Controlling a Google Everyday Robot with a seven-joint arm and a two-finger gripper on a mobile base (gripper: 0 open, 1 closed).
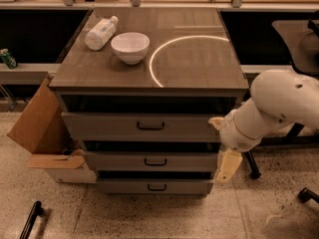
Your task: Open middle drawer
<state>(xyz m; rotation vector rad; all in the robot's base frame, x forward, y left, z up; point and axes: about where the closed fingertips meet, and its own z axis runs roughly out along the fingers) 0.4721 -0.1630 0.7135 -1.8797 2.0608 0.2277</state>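
Observation:
The middle drawer point(149, 161) is the second of three grey wood-look drawers in the cabinet, with a small dark bracket handle point(155, 162) at its centre. Its front lines up with the fronts of the other two drawers. My white arm reaches in from the right. My gripper point(227, 167) hangs cream-coloured at the cabinet's right front corner, level with the middle drawer's right end and well to the right of its handle. It holds nothing that I can see.
The top drawer point(142, 126) and bottom drawer point(155, 186) sit above and below. A white bowl point(130, 47) and a lying bottle point(100, 32) are on the cabinet top point(189, 59). An open cardboard box point(42, 133) stands left of the cabinet. A chair base point(306, 195) is at the right.

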